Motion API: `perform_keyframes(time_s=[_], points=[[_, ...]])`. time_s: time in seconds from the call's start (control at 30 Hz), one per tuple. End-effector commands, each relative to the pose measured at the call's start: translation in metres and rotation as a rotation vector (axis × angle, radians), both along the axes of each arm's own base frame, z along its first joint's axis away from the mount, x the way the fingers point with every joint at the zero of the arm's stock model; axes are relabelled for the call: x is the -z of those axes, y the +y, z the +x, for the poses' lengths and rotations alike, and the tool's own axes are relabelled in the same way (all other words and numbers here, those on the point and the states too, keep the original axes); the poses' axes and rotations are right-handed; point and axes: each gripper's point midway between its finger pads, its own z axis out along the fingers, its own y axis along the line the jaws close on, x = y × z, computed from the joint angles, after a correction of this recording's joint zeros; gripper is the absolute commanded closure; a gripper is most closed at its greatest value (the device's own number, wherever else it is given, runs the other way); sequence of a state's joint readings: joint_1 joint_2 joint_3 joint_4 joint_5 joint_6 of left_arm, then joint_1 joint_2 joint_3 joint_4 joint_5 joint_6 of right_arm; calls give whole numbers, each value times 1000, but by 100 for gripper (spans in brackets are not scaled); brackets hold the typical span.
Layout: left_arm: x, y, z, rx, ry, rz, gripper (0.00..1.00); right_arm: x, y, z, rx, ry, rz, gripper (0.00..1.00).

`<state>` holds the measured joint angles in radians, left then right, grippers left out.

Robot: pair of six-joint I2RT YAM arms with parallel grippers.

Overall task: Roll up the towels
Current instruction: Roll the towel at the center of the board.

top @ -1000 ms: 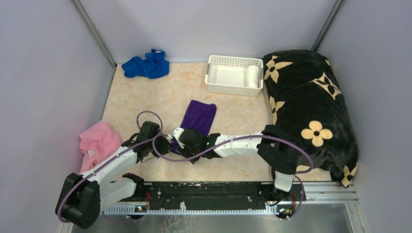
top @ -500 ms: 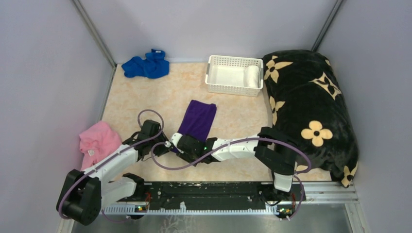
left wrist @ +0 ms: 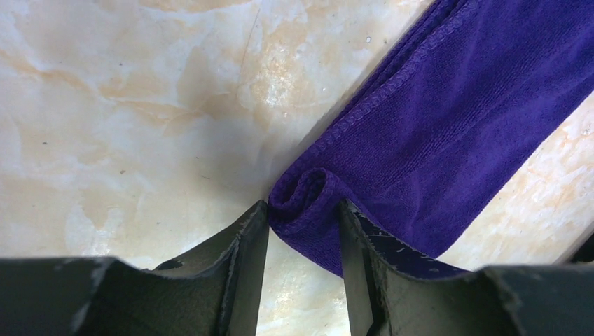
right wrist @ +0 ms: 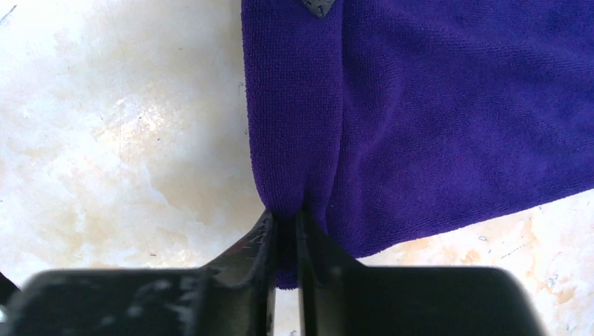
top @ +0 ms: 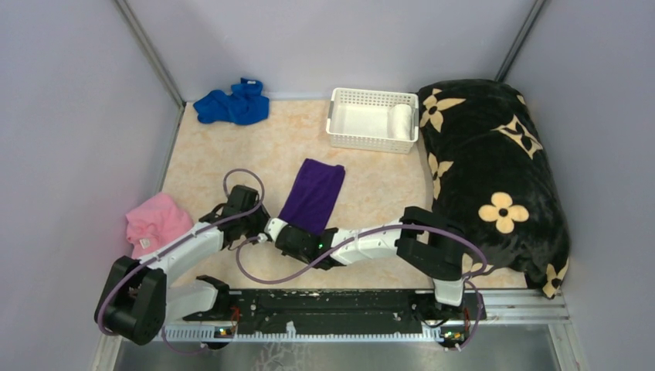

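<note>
Marbled table (top: 232, 154); both tools pinch purple towel (top: 313, 195)'s rolled end; basket (top: 372, 120), blanket (top: 494, 170) beyond.

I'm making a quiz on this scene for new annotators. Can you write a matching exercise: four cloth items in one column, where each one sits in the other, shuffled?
Items:
1. purple towel
2. blue towel
3. pink cloth
4. white towel

Places:
A. inside the white basket
B. far left corner of the table, crumpled
C. left edge of the table, beside the left arm
D. middle of the table, near end pinched by the left end effector and right end effector

Pairs: 1-D, 2-B, 3-C, 4-A
</note>
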<state>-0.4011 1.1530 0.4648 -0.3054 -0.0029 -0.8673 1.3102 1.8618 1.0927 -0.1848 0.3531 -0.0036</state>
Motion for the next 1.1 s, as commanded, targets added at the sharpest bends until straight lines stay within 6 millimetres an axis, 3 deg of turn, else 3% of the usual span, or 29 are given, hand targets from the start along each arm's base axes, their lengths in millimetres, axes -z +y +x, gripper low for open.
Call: perform_keyframes(time_s=[0.0, 0.17, 0.27, 0.57, 0.87, 1.07], points=[[13, 15, -18, 4, 70, 67, 50, 40, -28, -28, -34, 150, -142, 98], [-18, 19, -16, -14, -13, 60, 45, 6, 13, -67, -138, 390, 72, 100], [-35, 21, -19, -18, -44, 47, 43, -12, 29, -77, -163, 533, 195, 100], [-60, 20, -35, -24, -78, -18, 42, -41, 35, -52, -64, 948, 495, 100], [-49, 11, -40, 4, -55, -65, 42, -26, 16, -20, 93, 1208, 650, 100], [-44, -1, -30, 27, -57, -99, 42, -14, 5, -1, 184, 1219, 666, 100]])
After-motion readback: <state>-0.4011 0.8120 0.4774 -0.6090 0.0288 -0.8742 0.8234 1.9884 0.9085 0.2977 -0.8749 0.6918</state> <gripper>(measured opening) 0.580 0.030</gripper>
